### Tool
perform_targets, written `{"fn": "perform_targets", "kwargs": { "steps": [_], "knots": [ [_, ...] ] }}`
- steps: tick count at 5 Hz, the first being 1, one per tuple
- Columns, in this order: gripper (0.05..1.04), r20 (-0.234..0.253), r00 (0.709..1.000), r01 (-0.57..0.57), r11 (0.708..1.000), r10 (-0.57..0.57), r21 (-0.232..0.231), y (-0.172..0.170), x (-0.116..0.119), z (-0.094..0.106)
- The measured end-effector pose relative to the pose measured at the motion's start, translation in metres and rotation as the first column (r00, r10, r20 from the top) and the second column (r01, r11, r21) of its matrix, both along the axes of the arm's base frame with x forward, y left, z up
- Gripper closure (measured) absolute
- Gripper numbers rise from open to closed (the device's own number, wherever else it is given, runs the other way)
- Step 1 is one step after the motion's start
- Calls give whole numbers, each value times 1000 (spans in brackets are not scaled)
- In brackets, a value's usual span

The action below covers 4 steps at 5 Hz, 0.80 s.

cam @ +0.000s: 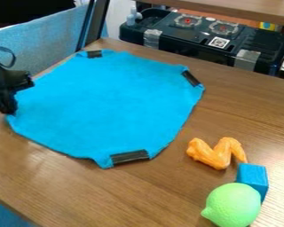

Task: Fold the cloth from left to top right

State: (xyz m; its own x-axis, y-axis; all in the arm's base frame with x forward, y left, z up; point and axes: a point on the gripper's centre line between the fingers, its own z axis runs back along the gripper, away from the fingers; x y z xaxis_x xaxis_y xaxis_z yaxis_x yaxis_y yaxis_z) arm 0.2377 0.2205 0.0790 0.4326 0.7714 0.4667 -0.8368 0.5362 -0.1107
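The pincer (pixel 15 95) is at frame left, at the cloth (pixel 108 102); its open/closed state cannot be determined. The cloth lies spread on the counter (pixel 144 195).

An orange wing (pixel 218 154), a blue block (pixel 253 176) and a green lime (pixel 232 206) are close together on the brown table (pixel 108 195). The lime is in front, the wing at the back. Past the table is a big black box (pixel 195 37), with gray tape (pixel 247 60) and two round things with red middles on top.
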Motion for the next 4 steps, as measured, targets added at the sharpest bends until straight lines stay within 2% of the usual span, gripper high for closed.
{"fn": "perform_targets", "kwargs": {
  "steps": [1, 2, 3, 4],
  "knots": [
    [1030, 6, 999, -40, 999, 40, -28, 14, -10, 13],
    [1030, 71, 997, -28, 998, 32, -50, 15, -1, 41],
    [1030, 113, 994, 7, 997, 1, -73, 10, 18, 63],
    [1031, 126, 991, 58, 993, -46, -99, -10, 49, 69]
  ]
}}
